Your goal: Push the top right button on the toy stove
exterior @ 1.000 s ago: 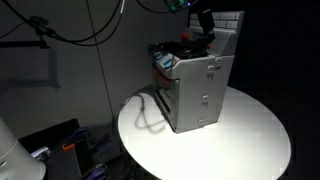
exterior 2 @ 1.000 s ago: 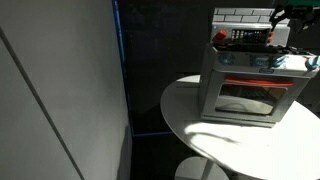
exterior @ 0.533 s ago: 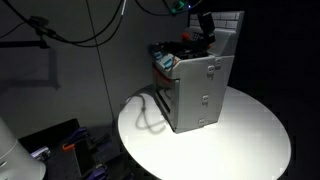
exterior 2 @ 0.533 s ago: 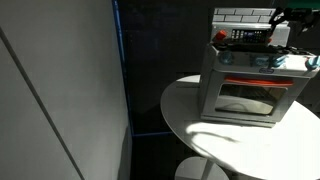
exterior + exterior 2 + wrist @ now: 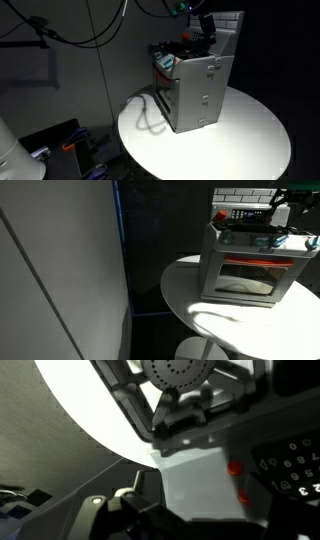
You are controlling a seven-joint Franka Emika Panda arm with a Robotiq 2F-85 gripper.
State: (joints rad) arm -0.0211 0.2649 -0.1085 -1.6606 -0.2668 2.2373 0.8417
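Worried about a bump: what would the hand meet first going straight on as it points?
Probably the top of the toy stove, by its back panel; the hand points down at it, depth unclear.

**Tool held high, pointing down**

In both exterior views only the dark tool shows, reaching down from the top edge of the frame and standing roughly upright. In the wrist view its dark housing fills the lower edge, blurred and in shadow. The jaws stand fully apart.
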